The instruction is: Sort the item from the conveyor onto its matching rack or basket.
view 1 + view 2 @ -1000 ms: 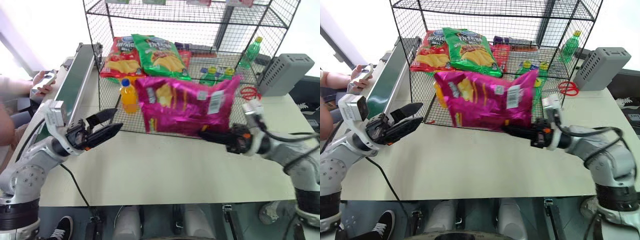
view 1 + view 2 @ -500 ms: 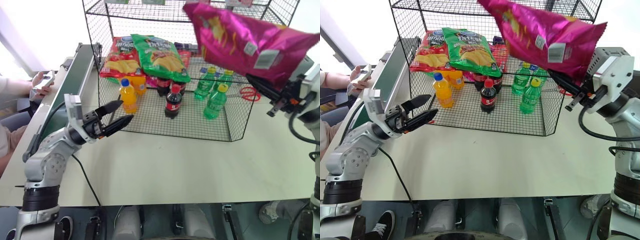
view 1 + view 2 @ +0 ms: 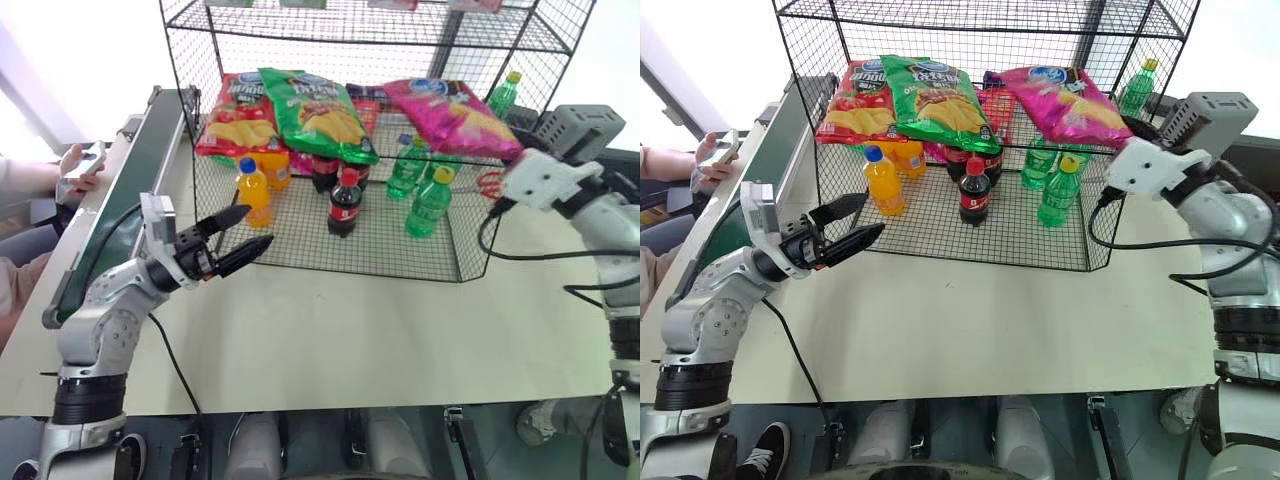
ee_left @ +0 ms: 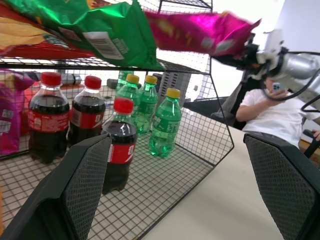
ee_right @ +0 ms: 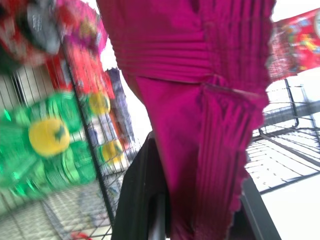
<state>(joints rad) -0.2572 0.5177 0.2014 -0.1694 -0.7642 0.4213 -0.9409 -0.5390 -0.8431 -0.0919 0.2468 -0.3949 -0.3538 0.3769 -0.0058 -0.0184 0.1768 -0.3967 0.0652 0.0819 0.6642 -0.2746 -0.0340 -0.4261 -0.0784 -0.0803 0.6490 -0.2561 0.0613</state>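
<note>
Between the pinched fingers of the right gripper (image 5: pixel 200 210), the crimped seam of the magenta chip bag (image 3: pixel 1068 98) was clamped; the bag was held just above the rack (image 3: pixel 940 20) tier, its round blue logo unreadable. The left gripper (image 3: pixel 852 228) hovered wide open, nearer the bottles.

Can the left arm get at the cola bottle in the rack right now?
Probably yes. The left gripper is open and points at the rack's near side, where no mesh shows in front of the cola bottle. The orange bottle stands nearer and could be bumped.
</note>
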